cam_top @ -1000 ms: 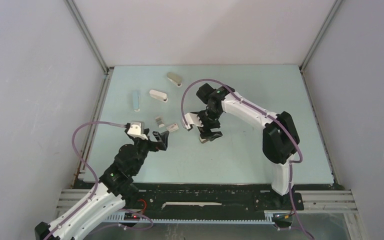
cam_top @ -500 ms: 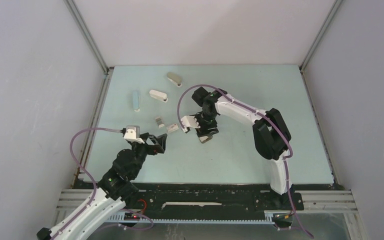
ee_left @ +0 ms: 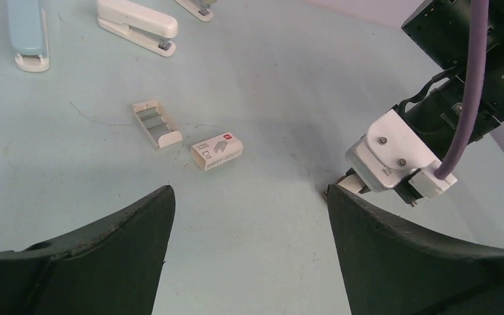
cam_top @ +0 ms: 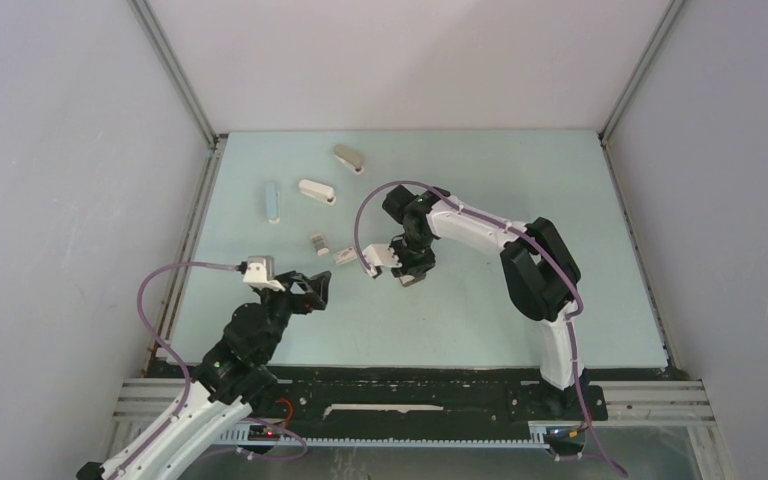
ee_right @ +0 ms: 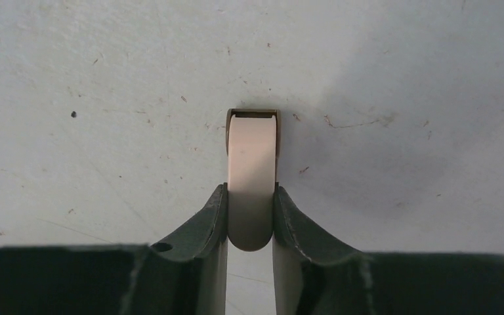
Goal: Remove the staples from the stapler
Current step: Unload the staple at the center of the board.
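A beige stapler [ee_right: 252, 157] lies flat on the pale table, and my right gripper [ee_right: 251, 191] is shut on its rounded rear end, both fingers pressed against its sides. From above, that gripper [cam_top: 410, 270] stands over the stapler [cam_top: 409, 282] at mid-table. My left gripper [ee_left: 249, 197] hovers open over bare table to the left of it, holding nothing; in the top view the left gripper [cam_top: 312, 290] is near the front left. Silvery-grey staples [ee_left: 152, 120] lie in a small open white tray. No staples show on the held stapler.
A small printed white box [ee_left: 217, 150] lies next to the tray. Farther back rest a white stapler [cam_top: 316, 190], a light blue stapler [cam_top: 272, 200] and a grey-beige stapler [cam_top: 348, 158]. White walls enclose the table on three sides.
My right gripper has come down and closed onto the beige stapler, shifting slightly left. My left arm has drawn back a little toward the near left, its jaws still wide.
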Controlling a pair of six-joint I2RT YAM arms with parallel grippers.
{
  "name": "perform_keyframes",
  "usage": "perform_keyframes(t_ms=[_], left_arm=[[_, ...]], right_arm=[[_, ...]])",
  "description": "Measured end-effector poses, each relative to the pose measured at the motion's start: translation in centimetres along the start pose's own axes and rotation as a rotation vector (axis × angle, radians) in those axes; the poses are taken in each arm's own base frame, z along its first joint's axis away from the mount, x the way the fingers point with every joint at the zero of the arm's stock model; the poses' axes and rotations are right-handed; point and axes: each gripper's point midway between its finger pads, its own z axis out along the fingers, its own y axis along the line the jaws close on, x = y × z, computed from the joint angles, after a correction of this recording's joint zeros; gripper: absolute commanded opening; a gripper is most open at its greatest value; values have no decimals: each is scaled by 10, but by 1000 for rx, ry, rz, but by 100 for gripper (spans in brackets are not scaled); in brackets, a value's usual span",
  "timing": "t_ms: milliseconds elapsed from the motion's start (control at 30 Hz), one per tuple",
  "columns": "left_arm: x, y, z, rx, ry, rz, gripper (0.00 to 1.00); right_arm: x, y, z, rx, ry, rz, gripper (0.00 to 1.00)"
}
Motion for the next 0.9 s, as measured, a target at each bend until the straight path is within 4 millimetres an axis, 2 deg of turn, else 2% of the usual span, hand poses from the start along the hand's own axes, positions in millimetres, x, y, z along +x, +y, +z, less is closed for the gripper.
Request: perform_keyframes(t_ms=[133, 233, 333, 500, 667, 767, 900], left_arm=[[0, -3, 1, 11, 0, -3, 93], [3, -13, 5, 69, -3, -5, 94], [14, -29, 9, 175, -11, 1, 95], [35, -48, 14, 312, 9, 24, 96], [41, -73, 17, 447, 22, 95, 97], [53, -86, 22, 529, 76, 180, 97], [67, -107, 36, 626, 158, 277, 94]], right_arm=[[0, -1, -1, 7, -3, 19, 8], [2, -2, -6, 17, -18, 60, 1], [1, -3, -18, 38, -57, 112, 0], [4, -2, -59, 96, -191, 262, 0], [10, 15, -92, 144, -340, 412, 0], [14, 26, -97, 150, -379, 462, 0], [13, 34, -91, 125, -405, 493, 0]])
